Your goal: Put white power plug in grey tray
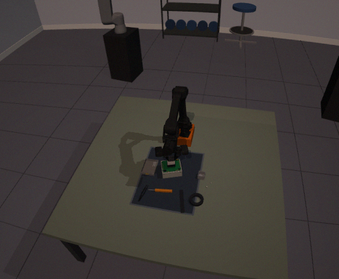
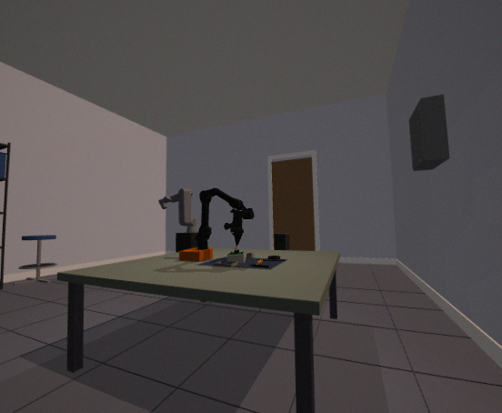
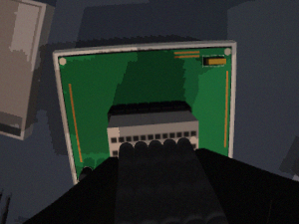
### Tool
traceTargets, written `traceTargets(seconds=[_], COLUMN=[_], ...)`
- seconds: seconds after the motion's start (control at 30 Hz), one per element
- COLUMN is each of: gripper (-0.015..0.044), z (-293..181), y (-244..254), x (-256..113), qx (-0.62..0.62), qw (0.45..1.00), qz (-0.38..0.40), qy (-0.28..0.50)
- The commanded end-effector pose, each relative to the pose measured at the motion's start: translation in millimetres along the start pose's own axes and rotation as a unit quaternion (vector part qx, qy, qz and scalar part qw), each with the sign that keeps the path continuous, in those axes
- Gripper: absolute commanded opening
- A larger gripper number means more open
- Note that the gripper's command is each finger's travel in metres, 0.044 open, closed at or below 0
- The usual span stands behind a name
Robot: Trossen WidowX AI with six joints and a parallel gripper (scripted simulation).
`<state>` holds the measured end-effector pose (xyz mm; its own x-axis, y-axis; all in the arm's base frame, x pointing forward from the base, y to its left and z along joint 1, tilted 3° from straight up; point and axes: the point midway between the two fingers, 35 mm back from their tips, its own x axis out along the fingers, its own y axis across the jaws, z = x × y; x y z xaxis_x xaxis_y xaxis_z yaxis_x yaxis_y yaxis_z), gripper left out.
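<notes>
The white plug [image 3: 151, 129] [image 1: 171, 163] sits in the black socket [image 3: 149, 107] on the green circuit board [image 3: 211, 113] [image 1: 165, 168]. Dark cables run from the plug toward the bottom of the wrist view. My gripper [image 3: 156, 162] [image 1: 171, 159] [image 2: 237, 246] is shut on the plug, one black finger at each end of it, the cables between them. The fingertips' contact is partly hidden by the cables. The grey tray [image 1: 149, 167] [image 3: 17, 59] lies close beside the board, on its left in the top view and in the wrist view.
Board and tray are on a dark blue mat [image 1: 168, 204] [image 3: 264, 94]. An orange screwdriver [image 1: 163, 190], black tweezers [image 1: 143, 193], a dark strip [image 1: 182, 201] and a black ring [image 1: 191, 200] lie in front. A small pale block [image 1: 201, 175] is at the mat's right edge.
</notes>
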<state>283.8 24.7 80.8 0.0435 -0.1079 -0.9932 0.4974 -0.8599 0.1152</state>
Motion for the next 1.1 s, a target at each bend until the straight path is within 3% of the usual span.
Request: traceTargets(seconds=[0.0,0.3,0.77,1.07], gripper=[0.0,0.0,0.0,0.0], z=[1.4,1.6,1.4,1.6], y=[-0.3,16.2,-7.1,5.5], x=[-10.0,-10.8,-13.8,-16.4], qx=[-0.001,-0.002,-0.001,-0.001], qw=[1.0,0.995,0.999,0.999], qz=[-0.007,-0.101,0.034,-0.037], qy=[0.009,0.008,0.009,0.009])
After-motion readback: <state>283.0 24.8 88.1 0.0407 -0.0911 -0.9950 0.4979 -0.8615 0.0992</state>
